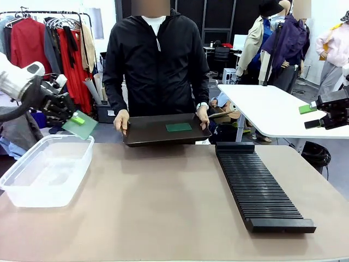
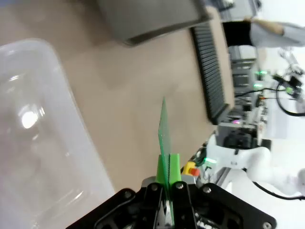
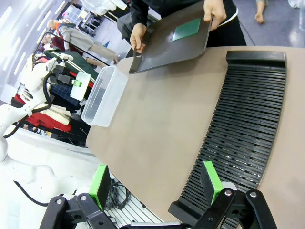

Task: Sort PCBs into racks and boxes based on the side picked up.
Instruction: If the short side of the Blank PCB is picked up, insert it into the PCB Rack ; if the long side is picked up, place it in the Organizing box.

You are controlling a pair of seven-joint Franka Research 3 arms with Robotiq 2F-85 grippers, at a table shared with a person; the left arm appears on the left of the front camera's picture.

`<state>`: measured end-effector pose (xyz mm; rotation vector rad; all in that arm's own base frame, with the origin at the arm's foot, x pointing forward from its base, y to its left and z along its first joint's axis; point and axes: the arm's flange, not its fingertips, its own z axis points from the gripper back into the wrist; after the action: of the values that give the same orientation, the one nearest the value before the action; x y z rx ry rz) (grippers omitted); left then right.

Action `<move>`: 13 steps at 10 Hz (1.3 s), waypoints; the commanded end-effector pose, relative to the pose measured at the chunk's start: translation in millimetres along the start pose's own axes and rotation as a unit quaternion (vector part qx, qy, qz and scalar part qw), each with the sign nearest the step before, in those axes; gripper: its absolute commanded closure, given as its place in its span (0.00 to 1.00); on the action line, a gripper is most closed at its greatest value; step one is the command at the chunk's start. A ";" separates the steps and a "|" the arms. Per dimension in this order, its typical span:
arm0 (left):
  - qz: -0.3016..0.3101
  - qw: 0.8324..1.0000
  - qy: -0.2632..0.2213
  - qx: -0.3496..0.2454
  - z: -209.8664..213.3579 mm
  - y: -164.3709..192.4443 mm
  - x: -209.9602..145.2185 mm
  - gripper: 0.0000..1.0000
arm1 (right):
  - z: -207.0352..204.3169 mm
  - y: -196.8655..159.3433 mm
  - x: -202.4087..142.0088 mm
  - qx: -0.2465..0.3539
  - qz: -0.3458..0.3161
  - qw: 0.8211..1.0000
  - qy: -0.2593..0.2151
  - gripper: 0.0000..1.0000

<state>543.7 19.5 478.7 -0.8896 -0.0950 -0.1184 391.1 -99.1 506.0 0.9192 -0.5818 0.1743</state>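
Note:
My left gripper (image 1: 77,119) is shut on a green PCB (image 1: 80,125), held tilted in the air above the far end of the clear plastic box (image 1: 46,170). In the left wrist view that PCB (image 2: 164,129) stands edge-on between the green pads (image 2: 174,168), with the box (image 2: 38,143) to its left. A second PCB (image 1: 179,127) lies on a black tray (image 1: 147,132) that a person holds with both hands at the far table edge. The black slotted rack (image 1: 256,185) lies at the right. My right gripper (image 1: 322,115) hangs open off the table's right side; its open fingers (image 3: 212,181) hover to the right of the rack.
The person's hands (image 1: 121,120) grip both ends of the tray. A white table (image 1: 272,106) stands behind at the right. Bare tan tabletop (image 1: 163,202) lies between box and rack.

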 end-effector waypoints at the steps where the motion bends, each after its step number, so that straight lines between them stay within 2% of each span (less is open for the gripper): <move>1: 0.064 0.992 -0.014 0.108 6.7 -4.6 -10.3 1.00 | -0.2 1.7 0.7 0.002 -0.001 1.000 -0.002 0.00; 2: 0.083 0.985 -0.002 0.149 10.8 -4.4 -11.6 1.00 | -0.2 1.7 0.7 0.002 -0.001 1.000 -0.002 0.00; 5: 0.024 0.979 0.046 0.195 17.1 -3.3 -2.7 1.00 | -0.2 1.7 0.7 0.002 -0.001 1.000 -0.002 0.00; 7: 0.016 0.972 0.064 0.227 14.2 4.3 3.5 1.00 | -0.2 1.7 0.7 0.002 -0.001 1.000 -0.002 0.00; 10: 0.006 0.969 0.073 0.236 4.8 13.2 3.3 1.00 | -0.2 1.7 0.7 0.002 -0.001 1.000 -0.002 0.00; 13: -0.018 0.966 0.055 0.253 -16.6 33.0 7.7 1.00 | -0.2 1.7 0.7 0.002 -0.001 1.000 -0.002 0.00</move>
<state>557.2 28.1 455.4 -0.3987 -0.0057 -0.1506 391.1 -99.1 506.0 0.9191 -0.5819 0.1742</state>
